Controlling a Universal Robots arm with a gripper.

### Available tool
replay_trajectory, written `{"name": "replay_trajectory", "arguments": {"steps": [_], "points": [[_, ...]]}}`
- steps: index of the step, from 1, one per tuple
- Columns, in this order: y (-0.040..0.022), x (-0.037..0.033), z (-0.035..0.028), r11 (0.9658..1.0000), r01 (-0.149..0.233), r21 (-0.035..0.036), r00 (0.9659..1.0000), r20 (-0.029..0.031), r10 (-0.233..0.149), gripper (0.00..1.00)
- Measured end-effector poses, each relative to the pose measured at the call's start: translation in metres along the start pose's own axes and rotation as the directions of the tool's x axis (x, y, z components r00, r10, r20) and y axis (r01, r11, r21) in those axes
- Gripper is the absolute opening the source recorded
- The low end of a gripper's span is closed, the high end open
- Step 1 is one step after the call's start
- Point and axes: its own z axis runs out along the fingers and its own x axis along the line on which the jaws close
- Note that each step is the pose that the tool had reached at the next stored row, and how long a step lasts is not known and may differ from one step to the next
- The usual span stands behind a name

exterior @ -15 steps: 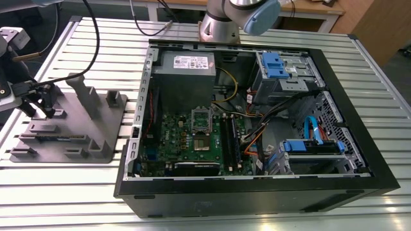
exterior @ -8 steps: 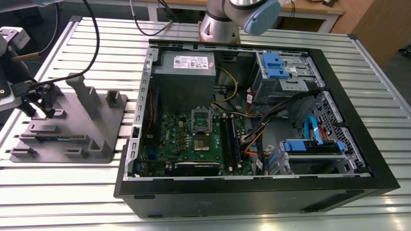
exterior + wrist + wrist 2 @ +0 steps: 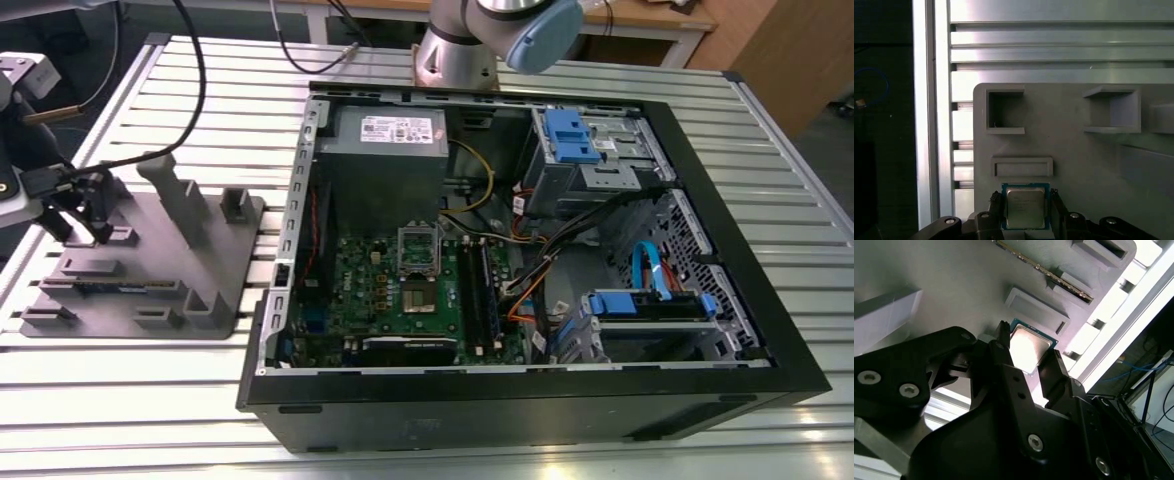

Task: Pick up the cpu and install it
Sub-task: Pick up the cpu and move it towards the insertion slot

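Note:
The cpu [image 3: 1025, 207] is a small silver square with a thin blue-green rim, lying at the edge of the grey parts holder [image 3: 1074, 150]. My gripper [image 3: 1025, 200] straddles it, with one black finger against each of two opposite edges. The second wrist view shows the same grip: the cpu [image 3: 1029, 347] shines between the fingertips [image 3: 1002, 337]. In the exterior view my gripper [image 3: 80, 225] is low over the grey parts holder [image 3: 147, 270] at the exterior view's left. The open metal socket [image 3: 418, 250] sits on the green motherboard [image 3: 400, 290] inside the case.
The open black computer case [image 3: 534, 400] lies on the slatted aluminium table [image 3: 134, 400]. It holds a grey power supply [image 3: 387, 130], blue drive bays [image 3: 574, 140] and loose cables [image 3: 534, 270]. Upright posts [image 3: 174, 190] rise from the parts holder beside my gripper.

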Motion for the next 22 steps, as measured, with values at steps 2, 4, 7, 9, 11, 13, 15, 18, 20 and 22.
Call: {"name": "replay_trajectory", "arguments": {"steps": [2,4,7,9,11,13,15,18,20,22], "points": [[0.0000,-0.0001,-0.0018,1.0000,0.000,0.0000,1.0000,0.0000,0.000,0.47],[0.0000,-0.0001,-0.0032,1.0000,0.000,-0.0001,1.0000,0.0001,0.000,0.47],[0.0000,-0.0002,-0.0057,1.0000,0.000,-0.0001,1.0000,0.0001,0.000,0.47],[0.0000,-0.0002,-0.0073,1.0000,0.000,-0.0001,1.0000,0.0001,0.000,0.47],[0.0000,-0.0002,-0.0085,1.0000,0.000,0.0000,1.0000,0.0001,0.000,0.47],[0.0000,-0.0002,-0.0100,1.0000,0.000,-0.0001,1.0000,0.0001,0.000,0.47],[0.0000,-0.0003,-0.0124,1.0000,0.000,0.0000,1.0000,0.0000,0.000,0.47],[-0.0001,-0.0004,-0.0171,1.0000,0.000,0.0000,1.0000,0.0000,0.000,0.47],[-0.0001,-0.0005,-0.0201,1.0000,0.000,0.0000,1.0000,0.0001,0.000,0.47],[-0.0001,-0.0005,-0.0225,1.0000,0.000,-0.0001,1.0000,0.0001,0.000,0.47]]}}
